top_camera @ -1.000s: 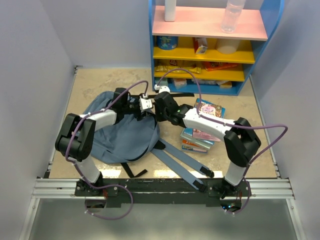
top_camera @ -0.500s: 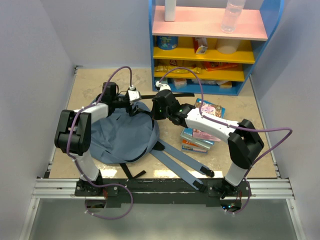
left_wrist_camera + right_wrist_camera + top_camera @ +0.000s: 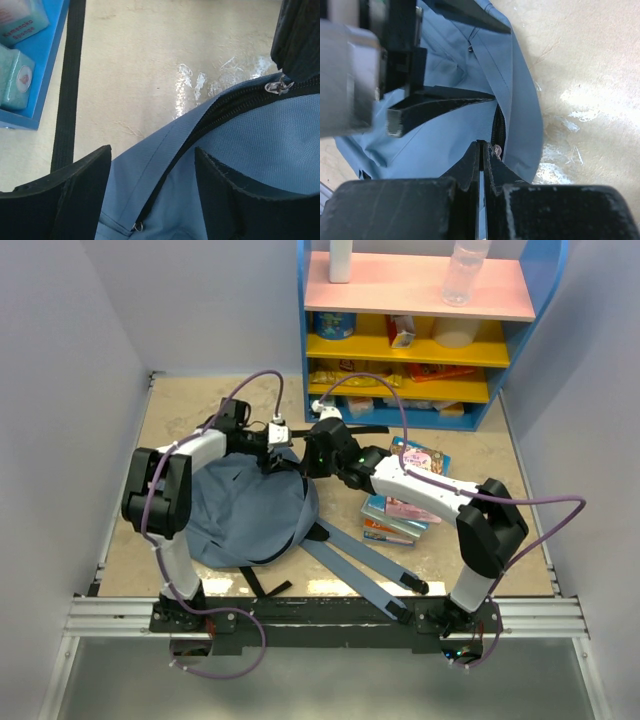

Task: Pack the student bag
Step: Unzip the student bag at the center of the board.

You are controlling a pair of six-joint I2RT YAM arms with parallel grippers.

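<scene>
Top external view: the student bag [image 3: 245, 515] lies flat on the surface [image 3: 190, 405], left of centre. Left fingers [image 3: 65, 195] stand open astride its zipper seam [image 3: 200, 132], holding nothing; right fingers [image 3: 467, 170] are pressed shut at the zipper pull [image 3: 497, 149]. Risk: the small pull may slip free, or unpinned fabric may drag along instead of unzipping.

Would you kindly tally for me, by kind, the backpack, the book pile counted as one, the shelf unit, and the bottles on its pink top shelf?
Backpack: 1
Book stack: 1
Shelf unit: 1
Bottles on the pink top shelf: 2 (white bottle, clear bottle)
Total: 5
</scene>
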